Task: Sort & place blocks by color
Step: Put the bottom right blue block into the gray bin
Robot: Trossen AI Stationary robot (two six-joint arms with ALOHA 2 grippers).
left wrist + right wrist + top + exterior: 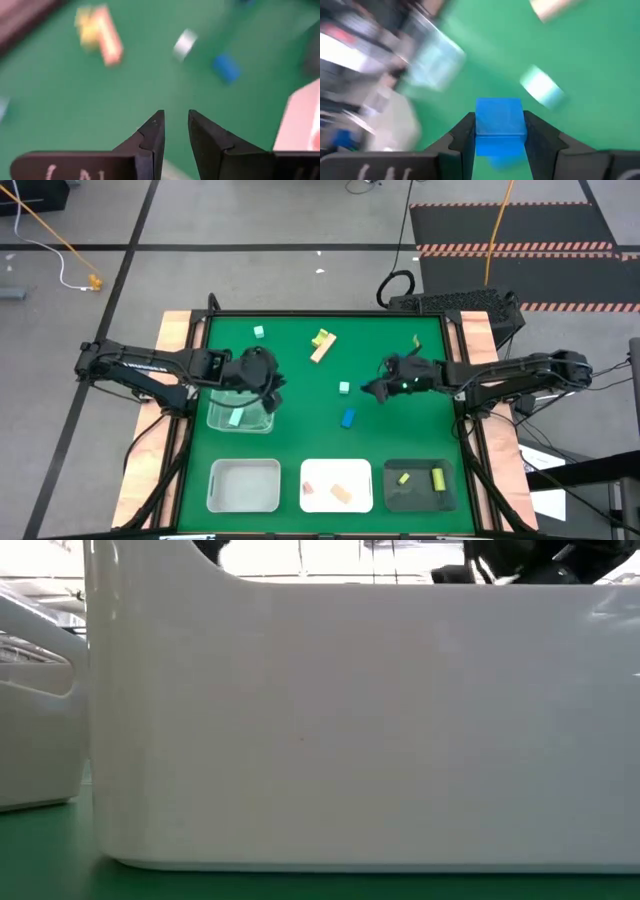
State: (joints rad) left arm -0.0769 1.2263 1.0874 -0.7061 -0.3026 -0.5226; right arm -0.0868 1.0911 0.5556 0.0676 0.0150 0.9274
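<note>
High view: left hand (268,392) over the clear tray (240,408), which holds one mint block (237,416); right hand (377,389) mid-table (300,440), near another mint block (344,387) and a blue block (348,418). Wood bar with yellow-green piece (322,345) and a mint cube (259,332) lie farther back. White tray (337,484) has tan pieces, dark tray (420,483) yellow-green ones. Low view: white tray wall (350,720) blocks everything. Left wrist view: fingers (152,135) narrow, holding nothing. Right wrist view: right hand clamps a blue cube (500,125).
</note>
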